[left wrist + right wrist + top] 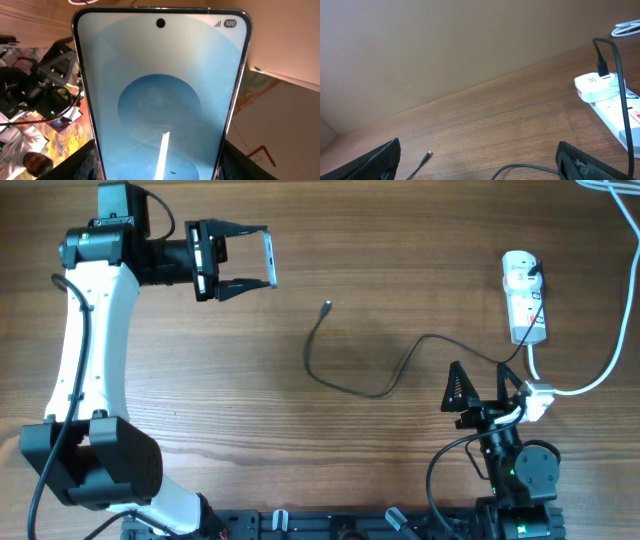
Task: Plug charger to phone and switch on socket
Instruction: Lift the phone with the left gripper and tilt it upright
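My left gripper [267,256] is shut on the phone [269,265] and holds it edge-on above the table's far left. In the left wrist view the phone's lit teal screen [160,90] fills the frame between my fingers [160,172]. The charger [345,387] lies as a thin dark cable across the middle, its connector tip [328,306] free on the wood. Its other end runs up to the white socket [524,315] at the far right. My right gripper [482,383] is open and empty beside the cable. The right wrist view shows the tip [426,156], the cable [520,167] and the socket [615,110].
A white adapter [518,272] sits plugged into the socket's far outlet; it also shows in the right wrist view [595,86]. A thick white cable [600,370] loops along the right edge. A cardboard wall [445,45] stands behind the table.
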`<state>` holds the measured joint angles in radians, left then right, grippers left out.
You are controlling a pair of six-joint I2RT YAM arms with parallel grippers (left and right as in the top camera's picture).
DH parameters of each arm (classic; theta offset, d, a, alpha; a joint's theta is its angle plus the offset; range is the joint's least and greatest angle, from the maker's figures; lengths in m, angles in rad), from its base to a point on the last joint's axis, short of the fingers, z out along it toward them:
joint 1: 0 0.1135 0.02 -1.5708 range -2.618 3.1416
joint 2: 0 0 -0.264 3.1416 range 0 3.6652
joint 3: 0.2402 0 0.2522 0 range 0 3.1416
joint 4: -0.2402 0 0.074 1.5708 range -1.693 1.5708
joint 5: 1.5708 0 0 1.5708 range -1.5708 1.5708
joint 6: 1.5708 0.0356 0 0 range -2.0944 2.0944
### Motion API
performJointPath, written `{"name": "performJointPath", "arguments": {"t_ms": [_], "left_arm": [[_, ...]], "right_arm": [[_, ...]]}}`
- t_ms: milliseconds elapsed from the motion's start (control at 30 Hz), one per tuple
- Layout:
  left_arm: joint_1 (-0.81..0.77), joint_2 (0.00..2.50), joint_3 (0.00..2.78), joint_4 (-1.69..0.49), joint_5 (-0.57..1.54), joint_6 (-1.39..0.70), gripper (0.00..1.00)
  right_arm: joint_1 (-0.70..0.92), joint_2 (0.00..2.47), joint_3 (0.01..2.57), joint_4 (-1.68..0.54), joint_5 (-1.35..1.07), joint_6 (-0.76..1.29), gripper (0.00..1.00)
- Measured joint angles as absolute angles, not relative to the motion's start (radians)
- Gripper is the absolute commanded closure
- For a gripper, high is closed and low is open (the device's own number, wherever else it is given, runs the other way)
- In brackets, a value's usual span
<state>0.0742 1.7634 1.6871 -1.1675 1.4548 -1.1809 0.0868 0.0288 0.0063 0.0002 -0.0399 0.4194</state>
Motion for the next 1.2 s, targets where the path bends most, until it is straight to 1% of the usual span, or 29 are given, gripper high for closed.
{"name": "performJointPath", "arguments": {"t_ms": [333, 500, 667, 733, 933, 1200], "left_arm": [[0.074, 1.763, 1.687, -1.168, 1.312, -1.181, 0.96], [0.074, 1.763, 1.687, -1.169, 1.209, -1.181, 0.96], [0.074, 1.763, 1.688, -1.236, 1.03, -1.18, 0.96], [0.074, 1.763, 1.688, -1.294, 0.902, -1.181, 0.96], [0.074, 1.763, 1.688, -1.404, 0.619, -1.181, 0.96], [0.039, 1.763, 1.688, -1.473, 0.411, -1.181, 0.96]], "right_arm": [[0.087, 0.029, 0.006, 0.0, -0.04, 0.419, 0.0], [0.087, 0.029, 0.006, 0.0, -0.04, 0.419, 0.0], [0.087, 0.029, 0.006, 0.0, -0.04, 0.419, 0.0], [0.087, 0.029, 0.006, 0.0, -0.039, 0.419, 0.0], [0.087, 0.029, 0.006, 0.0, -0.039, 0.419, 0.0], [0.087, 0.029, 0.006, 0.0, -0.023, 0.419, 0.0]]}}
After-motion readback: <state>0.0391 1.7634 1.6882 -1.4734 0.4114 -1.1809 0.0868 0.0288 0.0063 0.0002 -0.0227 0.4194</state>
